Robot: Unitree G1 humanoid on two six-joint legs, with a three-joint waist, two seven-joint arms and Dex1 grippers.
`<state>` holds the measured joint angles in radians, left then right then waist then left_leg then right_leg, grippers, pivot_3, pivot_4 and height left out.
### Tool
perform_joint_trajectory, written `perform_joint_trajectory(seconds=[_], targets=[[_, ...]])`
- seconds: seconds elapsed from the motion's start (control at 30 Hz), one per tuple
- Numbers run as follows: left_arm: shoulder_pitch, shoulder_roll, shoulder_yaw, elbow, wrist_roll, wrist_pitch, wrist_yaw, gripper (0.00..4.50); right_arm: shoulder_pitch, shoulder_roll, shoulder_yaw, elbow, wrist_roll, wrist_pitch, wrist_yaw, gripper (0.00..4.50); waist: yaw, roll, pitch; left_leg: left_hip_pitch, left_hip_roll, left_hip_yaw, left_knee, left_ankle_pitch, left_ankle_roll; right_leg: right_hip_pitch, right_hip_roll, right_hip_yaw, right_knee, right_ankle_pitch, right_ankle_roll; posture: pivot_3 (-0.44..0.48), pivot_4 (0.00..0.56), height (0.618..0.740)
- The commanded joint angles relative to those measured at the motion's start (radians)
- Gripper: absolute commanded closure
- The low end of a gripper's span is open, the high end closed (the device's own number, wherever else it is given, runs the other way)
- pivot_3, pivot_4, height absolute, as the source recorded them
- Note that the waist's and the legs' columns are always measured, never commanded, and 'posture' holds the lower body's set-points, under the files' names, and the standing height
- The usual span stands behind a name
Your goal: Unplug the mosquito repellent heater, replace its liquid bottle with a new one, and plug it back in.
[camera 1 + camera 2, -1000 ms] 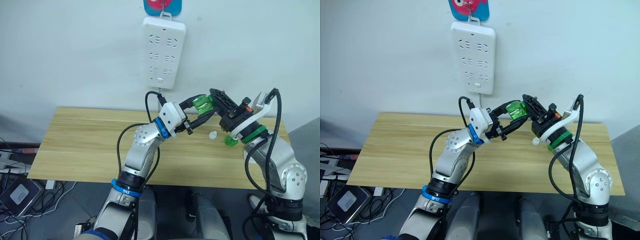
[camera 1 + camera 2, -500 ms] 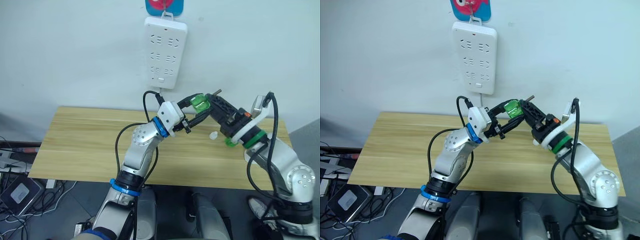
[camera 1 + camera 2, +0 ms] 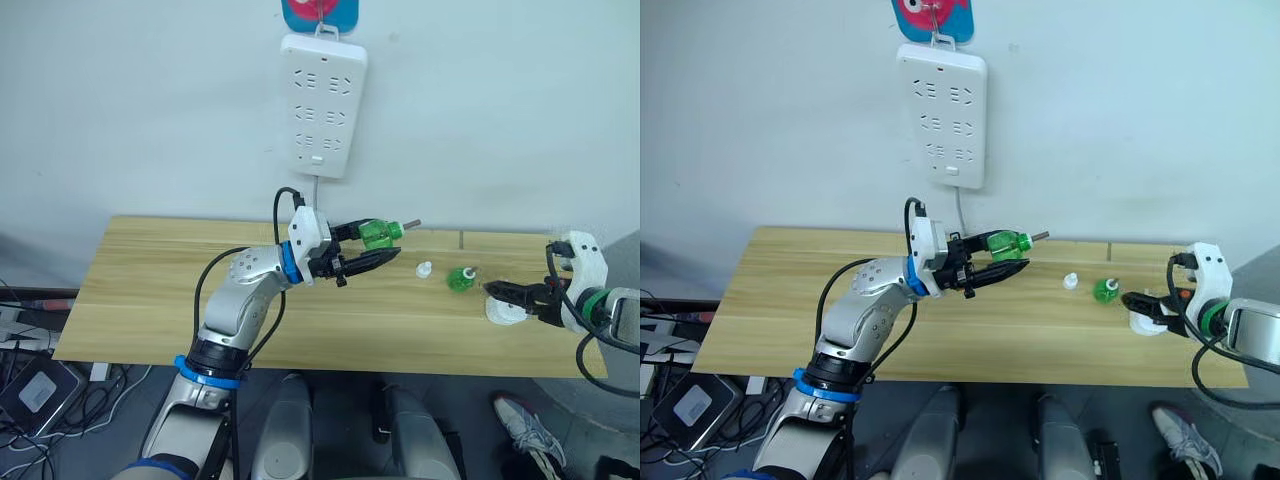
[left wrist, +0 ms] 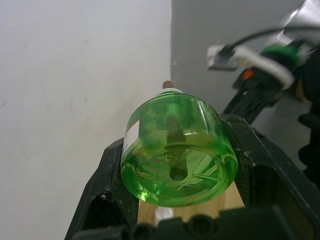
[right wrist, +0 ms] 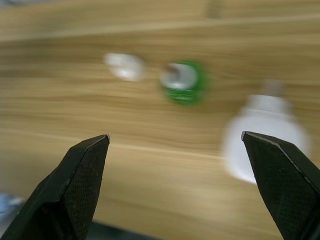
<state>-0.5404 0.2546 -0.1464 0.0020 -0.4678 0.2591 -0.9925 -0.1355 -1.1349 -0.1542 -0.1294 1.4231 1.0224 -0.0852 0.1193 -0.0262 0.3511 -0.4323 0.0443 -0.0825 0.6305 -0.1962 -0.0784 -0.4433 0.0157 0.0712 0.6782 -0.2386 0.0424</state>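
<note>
Two green translucent liquid bottles: one (image 3: 380,233) pinched in the left gripper (image 3: 362,248), one (image 3: 460,279) standing on the wooden table (image 3: 150,290). One small white rounded heater (image 3: 503,309) lies beside the wide-spread right gripper (image 3: 500,290).

A power strip (image 3: 323,105) hung on the wall at upper centre, above the table (image 3: 150,290). At frame centre the left gripper (image 3: 372,250) held a bottle (image 3: 377,234) over the tabletop. Right of it lay a cap (image 3: 425,269), another bottle (image 3: 460,279), then what was probably the heater (image 3: 503,310) by the right gripper (image 3: 497,291).
</note>
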Motion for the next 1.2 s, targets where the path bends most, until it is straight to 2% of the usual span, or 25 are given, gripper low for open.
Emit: perform_joint_trajectory(seconds=[0.03, 0.2, 0.37, 0.6, 0.8, 1.2], targets=[[0.003, -0.001, 0.010, -0.052, -0.018, 0.009, 0.005, 2.24, -0.060, 0.017, 0.029, 0.100, -0.154, 0.036, 0.047, 0.06, -0.001, -0.001, 0.000, 0.000, 0.000, 0.000, 0.000, 0.000, 0.000, 0.000, 0.000, 0.000, 0.000, 0.000, 0.000, 0.280, 0.371, 0.740], [0.033, 0.019, 0.014, -0.109, -0.031, 0.052, 0.016, 2.24, -0.171, 0.068, 0.086, 0.241, -0.330, 0.112, 0.114, 0.06, -0.005, -0.001, 0.006, 0.000, 0.000, 0.000, -0.001, 0.000, 0.000, -0.001, 0.000, 0.000, -0.001, 0.000, 0.000, 0.303, 0.397, 0.740], [0.059, 0.037, 0.017, -0.141, -0.026, 0.065, 0.025, 2.24, -0.251, 0.120, 0.122, 0.313, -0.454, 0.180, 0.208, 0.06, -0.005, 0.001, 0.016, -0.001, 0.000, 0.000, -0.002, 0.000, 0.000, -0.001, 0.000, 0.000, -0.001, 0.000, 0.000, 0.319, 0.415, 0.740], [0.080, 0.046, 0.019, -0.175, -0.034, 0.084, 0.036, 2.24, -0.309, 0.174, 0.131, 0.385, -0.615, 0.207, 0.297, 0.06, -0.002, -0.003, 0.026, -0.001, 0.000, 0.000, -0.002, 0.000, 0.000, -0.001, 0.000, 0.000, -0.003, 0.000, 0.001, 0.337, 0.425, 0.740], [0.091, 0.056, 0.021, -0.188, -0.037, 0.091, 0.045, 2.24, -0.332, 0.204, 0.119, 0.394, -0.706, 0.234, 0.358, 0.06, 0.013, 0.002, 0.036, -0.003, 0.000, 0.000, -0.002, 0.000, 0.000, -0.003, 0.000, 0.000, -0.003, 0.000, 0.001, 0.341, 0.431, 0.740], [0.103, 0.051, 0.013, -0.190, -0.027, 0.083, 0.045, 2.24, -0.314, 0.206, 0.056, 0.368, -0.811, 0.294, 0.433, 0.06, 0.015, 0.002, 0.039, -0.004, 0.000, 0.001, -0.004, -0.001, 0.000, -0.003, 0.000, 0.001, -0.006, -0.001, 0.002, 0.329, 0.426, 0.740]])
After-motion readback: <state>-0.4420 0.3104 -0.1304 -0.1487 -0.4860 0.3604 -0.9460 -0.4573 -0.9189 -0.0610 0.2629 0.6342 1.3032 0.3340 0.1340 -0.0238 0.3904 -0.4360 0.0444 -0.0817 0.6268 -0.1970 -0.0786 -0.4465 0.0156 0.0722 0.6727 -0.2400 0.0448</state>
